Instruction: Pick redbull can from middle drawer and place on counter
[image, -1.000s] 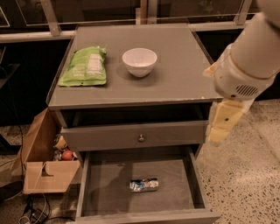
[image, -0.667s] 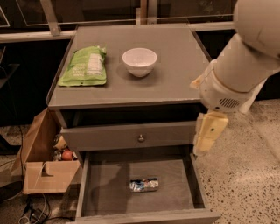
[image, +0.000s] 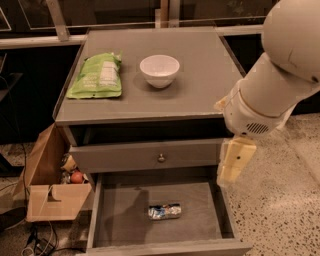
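Gripper (image: 234, 161) has dropped lower and shifted left since the earlier frames. It now hangs at the right wall of the open middle drawer (image: 120, 215), just below the level of the closed drawer front (image: 125, 157). It is a cream slab shape pointing down, on a fat white arm (image: 280, 75) coming in from the upper right. It is open. It holds nothing and is well apart from the can.

No readable writing anywhere. The redbull can (image: 164, 211) shows only silver and blue patches. The green snack bag (image: 97, 76) has a pale panel, text illegible.

The redbull can lies on its side on the drawer floor, slightly right of centre. Its long axis runs left-right, parallel to the drawer front. It is shiny metal, slim and cylindrical.

The drawer is pulled out toward the near side, with a flat grey floor and low walls. The closed front above it has 1 small round metal knob (image: 161, 158).

The counter (image: 200, 75) is a flat grey square top. The snack bag lies flat at its left and 1 white bowl (image: 159, 70) stands upright near the middle, the 2 apart.

An open cardboard box (image: 55, 200) sits on the floor left of the cabinet. Speckled floor (image: 280, 200) is on the right.
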